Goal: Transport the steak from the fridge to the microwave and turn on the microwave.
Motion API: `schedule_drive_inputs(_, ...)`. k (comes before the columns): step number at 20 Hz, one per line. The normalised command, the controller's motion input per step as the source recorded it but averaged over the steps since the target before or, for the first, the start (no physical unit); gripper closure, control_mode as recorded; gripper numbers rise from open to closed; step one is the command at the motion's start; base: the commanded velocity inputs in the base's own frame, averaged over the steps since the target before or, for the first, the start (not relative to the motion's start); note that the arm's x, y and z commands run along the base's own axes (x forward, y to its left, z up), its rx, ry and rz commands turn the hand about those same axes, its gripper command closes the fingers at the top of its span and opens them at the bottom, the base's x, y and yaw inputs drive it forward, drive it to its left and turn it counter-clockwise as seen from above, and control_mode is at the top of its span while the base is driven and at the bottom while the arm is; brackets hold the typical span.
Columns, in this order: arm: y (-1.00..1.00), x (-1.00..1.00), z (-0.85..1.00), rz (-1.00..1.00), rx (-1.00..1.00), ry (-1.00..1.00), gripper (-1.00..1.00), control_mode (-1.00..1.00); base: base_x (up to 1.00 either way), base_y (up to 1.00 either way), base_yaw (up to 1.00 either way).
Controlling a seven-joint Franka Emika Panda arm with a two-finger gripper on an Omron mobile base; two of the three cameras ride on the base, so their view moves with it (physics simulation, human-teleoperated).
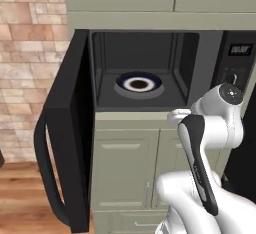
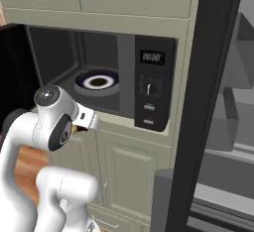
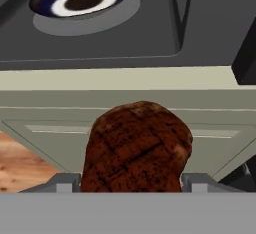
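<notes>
The steak [image 3: 136, 148] sits clamped between the two fingertips of the gripper [image 3: 131, 183]; in the hand view the brown, grill-marked lump rises between the grey finger pads, which stand wide apart because the meat itself fills the gap, so the jaws are grasping it, not hanging free. The hand points toward the microwave [image 2: 124, 77], whose door [image 1: 67, 143] hangs swung fully out to the left, leaving the dark cavity clear for a straight approach. Inside, a plate [image 1: 139, 83] with a blue rim, white ring and dark centre rests on the grey floor of the cavity, likely the landing spot. The steak is outside and below the opening, level with the pale cabinet front [image 1: 127, 163] under the oven, so the arm probably has to lift and reach forward before letting go. The panel [image 2: 151, 85], with its display, knob and buttons, lies to the right of the cavity, untouched. The open fridge [image 2: 223, 127] stands at the right of the right base view, grey shelves showing behind its black frame. Judging by this, carrying is mostly done; placing, shutting the door and starting remain.
</notes>
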Motion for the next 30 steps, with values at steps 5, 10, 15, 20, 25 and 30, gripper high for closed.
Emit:
schedule_drive_inputs(5,0.00,0.00,0.00,0.00,0.00,0.00,1.00,1.00,0.00,0.27,0.03)
schedule_drive_inputs(10,0.00,0.00,0.00,0.00,0.00,0.00,1.00,1.00,0.02,0.32,0.07)
schedule_drive_inputs(15,0.00,0.00,0.00,0.00,0.00,0.00,1.00,1.00,0.02,0.28,0.08)
schedule_drive_inputs(20,0.22,0.12,-0.14,0.09,-0.11,0.00,1.00,-1.00,0.00,0.00,0.00)
schedule_drive_inputs(25,0.15,0.31,-0.09,0.11,-0.08,0.00,1.00,-1.00,0.00,0.00,0.00)
schedule_drive_inputs(30,0.03,0.34,0.00,0.06,-0.03,-0.06,1.00,-1.00,0.00,0.00,0.00)
